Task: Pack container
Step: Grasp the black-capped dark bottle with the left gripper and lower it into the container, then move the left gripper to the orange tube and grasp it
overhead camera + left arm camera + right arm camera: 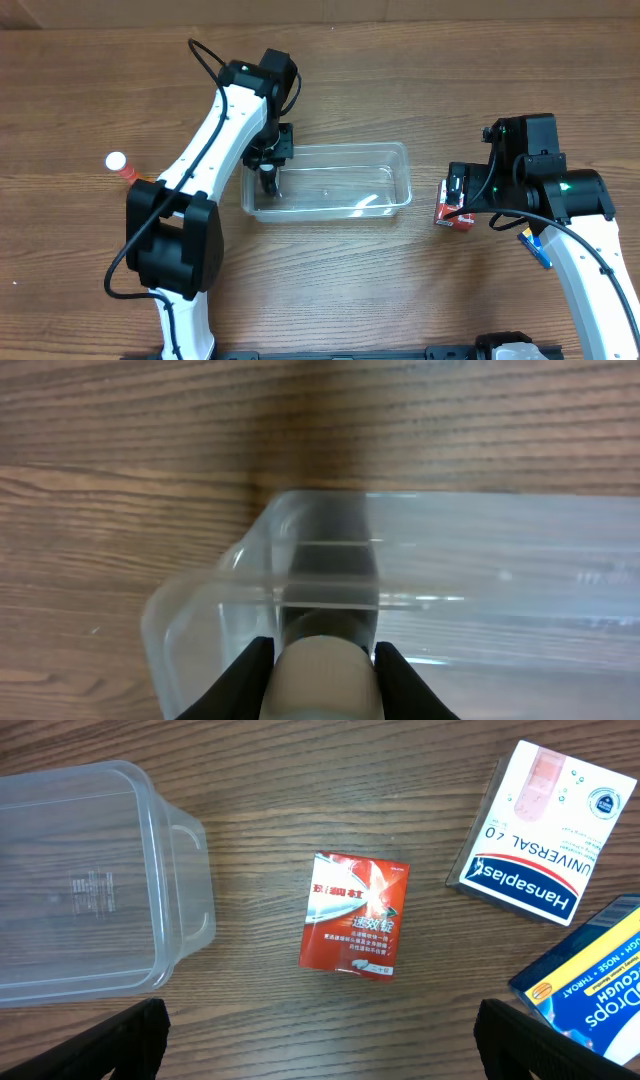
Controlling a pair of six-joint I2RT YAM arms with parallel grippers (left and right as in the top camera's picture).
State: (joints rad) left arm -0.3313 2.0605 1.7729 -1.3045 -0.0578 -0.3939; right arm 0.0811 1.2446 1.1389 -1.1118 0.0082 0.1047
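The clear plastic container [398,152] lies in the middle of the table. My left gripper [270,172] reaches down into its left end. It is shut on a small dark bottle with a beige cap [322,672], held inside the container's left end. My right gripper [458,195] hovers above a small red box [452,215] to the right of the container. In the right wrist view this gripper [320,1045] is open and empty, with the red box [352,915] flat on the table between and ahead of the fingers, and the container's end [185,870] at the left.
A white Hansaplast box [540,835] and a blue cough drops box [590,985] lie to the right of the red box. A small red tube with a white cap [120,165] stands at the left of the table, beside the left arm.
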